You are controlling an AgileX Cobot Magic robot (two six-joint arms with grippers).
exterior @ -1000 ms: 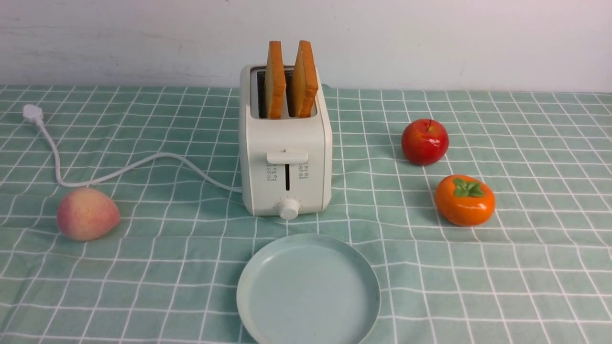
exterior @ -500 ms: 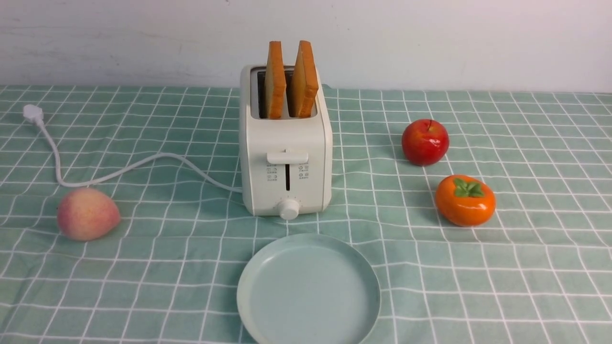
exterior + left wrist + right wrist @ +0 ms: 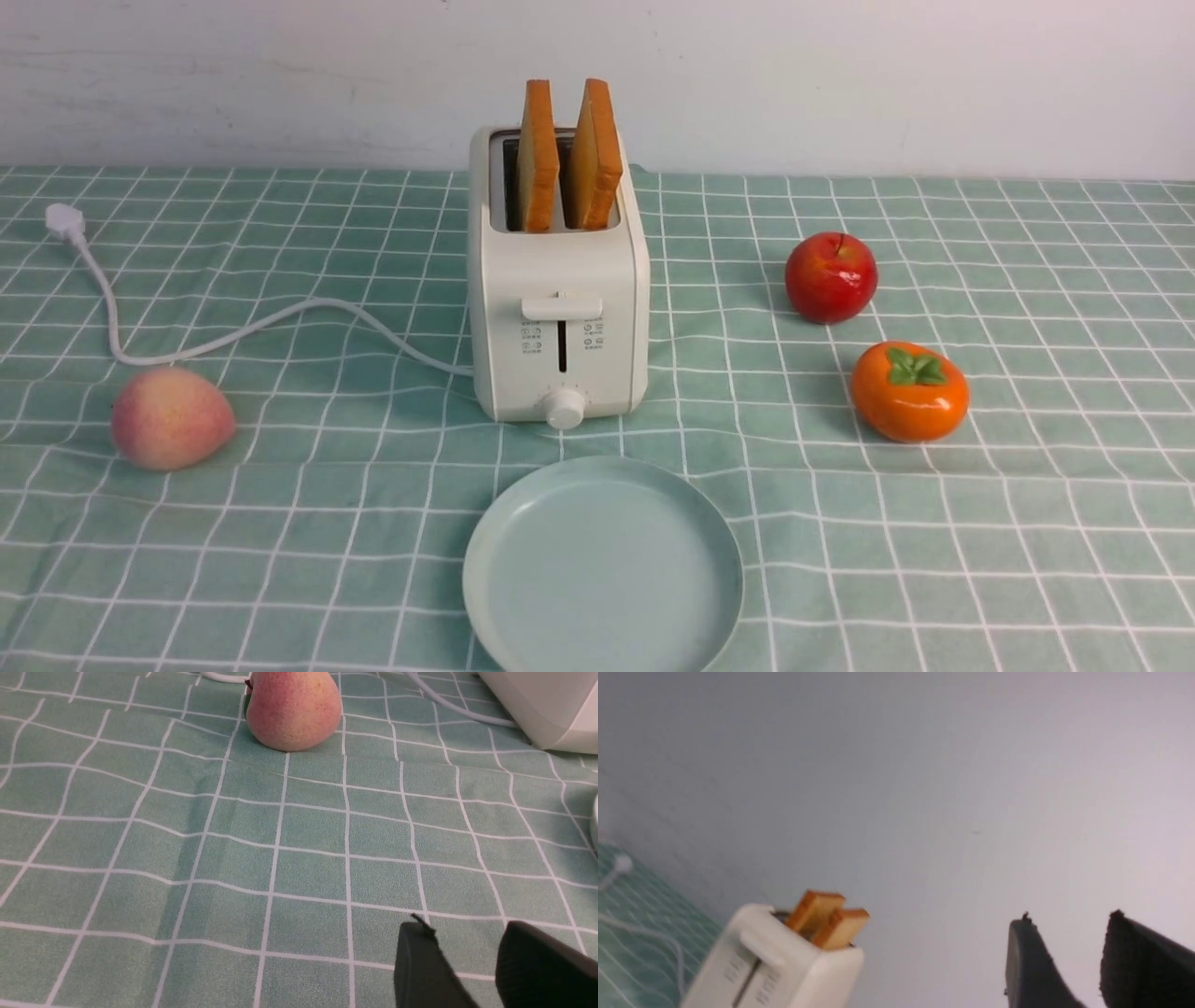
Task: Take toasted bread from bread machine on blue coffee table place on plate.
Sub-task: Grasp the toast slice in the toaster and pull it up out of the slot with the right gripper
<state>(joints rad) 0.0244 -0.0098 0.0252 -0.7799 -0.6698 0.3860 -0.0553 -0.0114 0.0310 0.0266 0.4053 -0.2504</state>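
So 2 toast slices (image 3: pixel 594 159) are standing in the toaster (image 3: pixel 563 271), far side of the plate (image 3: pixel 602 569). Left gripper (image 3: pixel 462 956) and right gripper (image 3: pixel 1069 952): both partly open, holding nothing. Looks like step 1, reaching; next, pinch 1 slice and lift straight up.

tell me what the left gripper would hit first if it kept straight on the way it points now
Probably the green tablecloth: the left gripper seems to point down towards it, with nothing visible between its open jaws and the cloth. Depth and exact angle are unclear from this view.
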